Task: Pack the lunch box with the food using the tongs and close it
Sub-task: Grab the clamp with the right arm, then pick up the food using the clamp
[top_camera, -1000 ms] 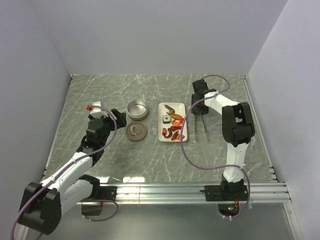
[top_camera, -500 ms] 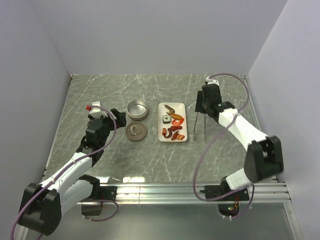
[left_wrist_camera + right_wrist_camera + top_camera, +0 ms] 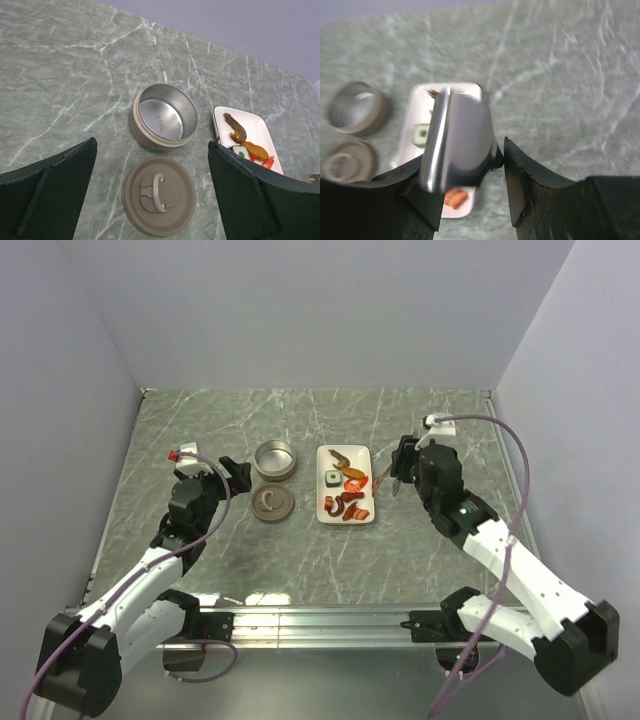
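The lunch box (image 3: 274, 459) stands open with its silvery inside bare (image 3: 165, 120). Its brown lid (image 3: 271, 503) lies flat just in front of it, handle up (image 3: 159, 195). The food (image 3: 347, 495) lies on a white plate (image 3: 362, 453), with a shrimp-shaped piece (image 3: 236, 127) at the far end. My left gripper (image 3: 232, 472) is open, hanging to the left of the lid (image 3: 152, 192). My right gripper (image 3: 400, 468) is shut on the tongs (image 3: 386, 476), which point toward the plate's right edge. In the blurred right wrist view the shiny tongs (image 3: 455, 140) fill the gripper (image 3: 470, 165).
White walls close in the marbled table on three sides. An aluminium rail (image 3: 330, 620) runs along the near edge with both arm bases. Purple cables loop beside each arm. The white plate (image 3: 415, 100), tin (image 3: 356, 107) and lid (image 3: 342, 162) show left of the right gripper.
My right arm has swung its elbow toward the near right and lifted the tongs off the table, turning them toward the plate. The left arm has stayed still.
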You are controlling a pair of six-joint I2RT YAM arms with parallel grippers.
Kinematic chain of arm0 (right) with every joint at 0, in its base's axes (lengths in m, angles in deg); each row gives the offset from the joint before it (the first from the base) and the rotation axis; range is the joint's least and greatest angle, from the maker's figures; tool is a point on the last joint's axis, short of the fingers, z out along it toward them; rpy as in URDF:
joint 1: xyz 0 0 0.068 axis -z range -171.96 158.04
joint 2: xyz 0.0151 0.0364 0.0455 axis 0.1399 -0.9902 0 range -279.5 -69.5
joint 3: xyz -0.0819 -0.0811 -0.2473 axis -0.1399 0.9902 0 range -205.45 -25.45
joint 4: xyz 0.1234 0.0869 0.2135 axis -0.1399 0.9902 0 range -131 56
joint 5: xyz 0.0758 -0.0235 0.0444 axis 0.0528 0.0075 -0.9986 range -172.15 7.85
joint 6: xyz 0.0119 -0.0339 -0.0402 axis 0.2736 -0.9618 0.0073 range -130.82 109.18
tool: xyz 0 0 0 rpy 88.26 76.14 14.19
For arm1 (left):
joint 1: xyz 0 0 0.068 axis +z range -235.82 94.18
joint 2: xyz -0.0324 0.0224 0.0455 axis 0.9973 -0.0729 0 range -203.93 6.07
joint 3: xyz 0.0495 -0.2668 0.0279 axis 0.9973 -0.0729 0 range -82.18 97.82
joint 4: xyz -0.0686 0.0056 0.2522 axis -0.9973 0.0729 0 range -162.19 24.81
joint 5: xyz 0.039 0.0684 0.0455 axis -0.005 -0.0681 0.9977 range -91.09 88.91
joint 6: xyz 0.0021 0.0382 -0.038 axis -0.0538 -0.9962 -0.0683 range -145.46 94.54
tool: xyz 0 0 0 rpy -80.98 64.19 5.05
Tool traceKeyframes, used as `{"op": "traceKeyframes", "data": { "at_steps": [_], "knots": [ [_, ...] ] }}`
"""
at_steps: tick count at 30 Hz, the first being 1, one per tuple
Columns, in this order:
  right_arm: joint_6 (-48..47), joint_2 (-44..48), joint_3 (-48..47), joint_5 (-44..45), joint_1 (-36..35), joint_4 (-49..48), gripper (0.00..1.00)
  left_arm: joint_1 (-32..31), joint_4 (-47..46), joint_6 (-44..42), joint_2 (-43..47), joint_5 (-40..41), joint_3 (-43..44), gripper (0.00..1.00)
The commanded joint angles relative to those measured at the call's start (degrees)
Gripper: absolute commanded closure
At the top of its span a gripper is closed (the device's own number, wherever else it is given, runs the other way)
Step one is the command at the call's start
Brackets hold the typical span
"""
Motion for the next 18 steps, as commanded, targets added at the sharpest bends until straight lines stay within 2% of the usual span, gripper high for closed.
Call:
{"op": "traceKeyframes", "data": {
  "at_steps": [1, 7, 18],
  "knots": [
    [-1.7, 6.2, 1.7, 2.3, -2.2, -8.6, 0.48, 0.2, -2.1, 0.5, 1.9, -0.4, 0.0, 0.01],
    [-2.9, 6.9, 2.7, -3.4, -4.7, -14.8, 0.47, 0.2, -1.6, 0.8, 3.0, -0.7, -0.4, 0.01],
    [-3.8, -7.0, -0.9, -4.7, -8.8, -24.9, 0.48, 0.2, -1.3, 1.2, 4.1, -0.2, -1.2, 0.01]
  ]
}}
